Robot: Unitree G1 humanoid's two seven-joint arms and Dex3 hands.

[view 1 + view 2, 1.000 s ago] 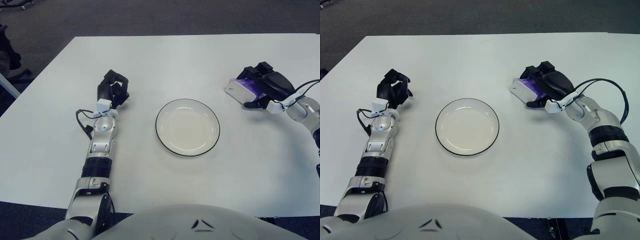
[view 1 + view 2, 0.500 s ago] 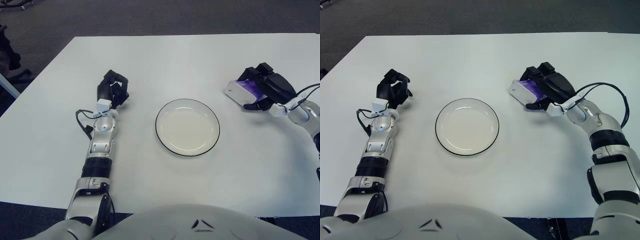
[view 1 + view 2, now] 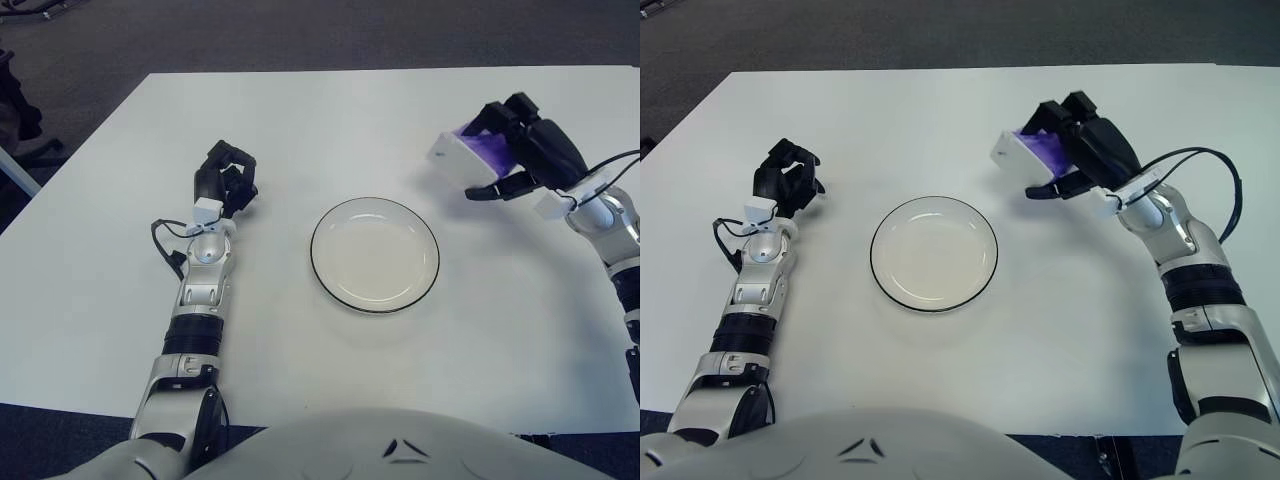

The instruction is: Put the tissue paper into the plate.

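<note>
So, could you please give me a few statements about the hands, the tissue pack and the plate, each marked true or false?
1. The right hand grips the tissue pack. True.
2. The tissue pack lies inside the plate. False: it shows beyond the plate's right rim, not in it.
3. The plate holds nothing. True.
4. The left hand holds the plate. False: it shows to the plate's left, apart from it, with fingers curled and holding nothing.
5. The plate stands at the table's far edge. False: it stands near the middle, between the two arms.
</note>
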